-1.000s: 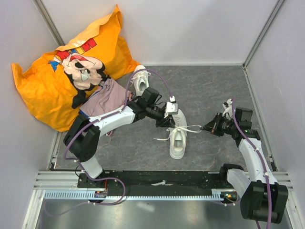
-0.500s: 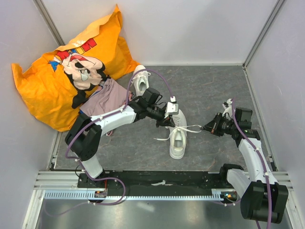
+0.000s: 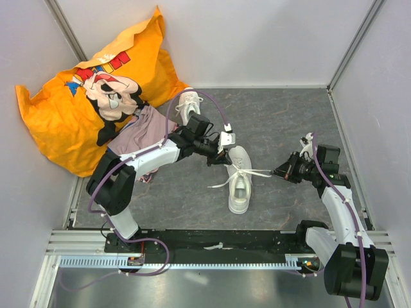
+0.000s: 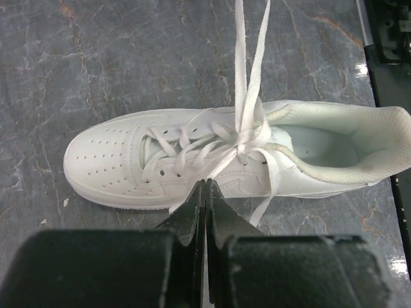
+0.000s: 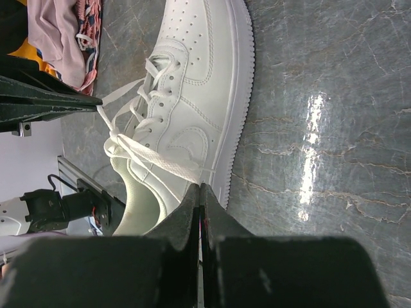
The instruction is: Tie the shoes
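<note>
Around the white low-top sneaker [image 3: 239,186], the grey marbled tabletop [image 3: 282,122] lies open beyond its toe and off to its far right. Its white laces [image 3: 257,172] stretch out to both sides (pinched by the left gripper [image 3: 223,160] and the right gripper [image 3: 277,172]), barring passage there. Left of it sprawl the left arm [image 3: 154,157], a pinkish folded garment [image 3: 142,133] and an orange printed cushion [image 3: 64,122].

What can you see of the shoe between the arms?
The shoe is a white low-top, leather-like, with perforated toe and pale lining. It stands upright on the gray table, toe toward the far side. Its laces cross in a loose knot, no bow; the left end effector pinches one strand, the right end effector two.
</note>
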